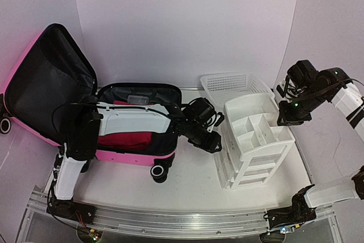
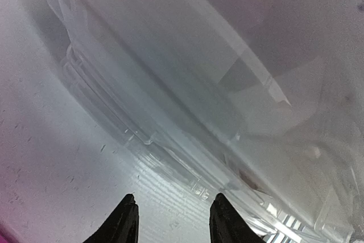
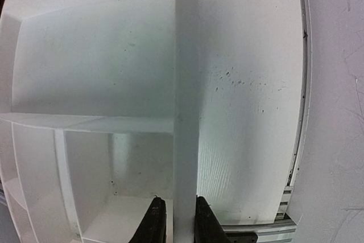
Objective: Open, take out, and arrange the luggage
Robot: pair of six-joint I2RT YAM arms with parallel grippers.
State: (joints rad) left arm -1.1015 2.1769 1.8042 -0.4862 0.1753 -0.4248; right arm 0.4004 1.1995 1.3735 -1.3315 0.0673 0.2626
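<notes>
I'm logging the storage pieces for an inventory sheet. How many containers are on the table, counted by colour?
Pink: 1, the luggage, lying open
White: 2, the mesh basket and the drawer organizer
Total: 3

Left wrist view: we cannot identify the blurred clear plastic. Top view: left arm hides part of the luggage interior. Right wrist view: drawer organizer cropped by the frame edges.

Pink luggage, perhaps red contents, white organizer
</notes>
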